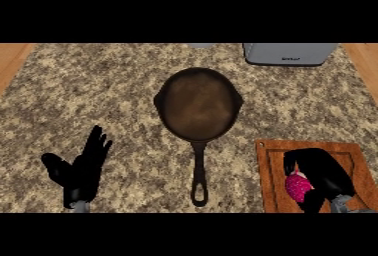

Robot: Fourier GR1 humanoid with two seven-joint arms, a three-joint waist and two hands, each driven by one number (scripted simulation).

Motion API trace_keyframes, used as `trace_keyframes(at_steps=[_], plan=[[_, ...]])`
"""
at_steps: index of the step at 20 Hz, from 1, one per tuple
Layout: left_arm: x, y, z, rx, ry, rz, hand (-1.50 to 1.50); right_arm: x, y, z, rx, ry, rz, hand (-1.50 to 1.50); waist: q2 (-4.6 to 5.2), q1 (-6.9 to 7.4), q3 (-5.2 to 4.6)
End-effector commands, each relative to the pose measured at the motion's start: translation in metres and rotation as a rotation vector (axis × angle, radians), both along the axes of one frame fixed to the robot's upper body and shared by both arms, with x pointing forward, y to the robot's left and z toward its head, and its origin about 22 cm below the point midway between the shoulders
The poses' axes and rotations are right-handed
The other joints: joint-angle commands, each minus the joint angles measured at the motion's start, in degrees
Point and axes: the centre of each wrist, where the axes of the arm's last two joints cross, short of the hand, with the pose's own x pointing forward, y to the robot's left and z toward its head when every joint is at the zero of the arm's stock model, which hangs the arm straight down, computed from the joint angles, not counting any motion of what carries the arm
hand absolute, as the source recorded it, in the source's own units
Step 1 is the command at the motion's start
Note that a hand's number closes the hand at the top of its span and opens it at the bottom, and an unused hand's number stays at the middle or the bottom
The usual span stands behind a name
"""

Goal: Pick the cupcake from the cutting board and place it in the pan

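- Dark cast iron is filling the middle of the head view: the pan (199,102) is lying on the speckled stone counter (96,95), its bowl showing nothing inside and its long handle pointing toward the lower edge.
- Right of the pan's handle, the wooden cutting board (345,152) is sitting flat on the counter, close to the handle but not touching it.
- The right hand (321,172) is hovering over the board, right of the pan's handle, with its fingers curling down and around the cupcake (297,187).
- The cupcake is showing as a bright pink patch at the hand's left side, over the board and outside the pan; whether it is resting on the wood or lifted off it cannot be told.
- The left hand (81,167) is resting left of the pan's handle, well apart from it, with fingers straight and pointing up, thumb spread to the side, holding nothing.
- Beyond the pan's bowl and to its right, a grey appliance (286,54) is standing at the far edge of the counter, partly cut off by the view.
- Strips of light wood are showing at the counter's far left and far right corners.
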Motion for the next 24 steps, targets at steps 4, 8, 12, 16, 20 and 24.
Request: trace_keyframes(at_steps=[4, 8, 12, 16, 20, 24], plan=[[0.007, -0.012, 0.001, 0.006, 0.016, -0.068, 0.00, 0.002, 0.164, 0.019, 0.076, -0.115, 0.044, 1.50, 0.91, 5.01, 0.34], [0.010, -0.017, -0.001, -0.012, 0.029, -0.087, 0.00, 0.003, 0.204, 0.049, 0.010, -0.325, 0.005, 1.50, 0.30, 5.30, 0.42], [0.010, -0.015, -0.002, -0.007, 0.048, -0.089, 0.00, 0.000, 0.229, 0.082, 0.039, -0.566, -0.105, 1.50, -0.23, 5.04, 0.50], [0.010, -0.018, -0.002, 0.005, 0.043, -0.090, 0.00, -0.005, 0.252, 0.094, 0.062, -0.653, -0.225, 1.50, 0.22, 5.78, 0.57], [0.020, -0.019, 0.006, -0.008, 0.020, -0.096, 0.00, -0.003, 0.273, 0.106, 0.065, -0.690, -0.312, 1.50, 0.62, 5.80, 0.56], [0.015, -0.017, -0.001, -0.001, 0.040, -0.090, 0.00, 0.006, 0.281, 0.117, 0.099, -0.683, -0.381, 1.50, 0.81, 5.80, 0.58]])
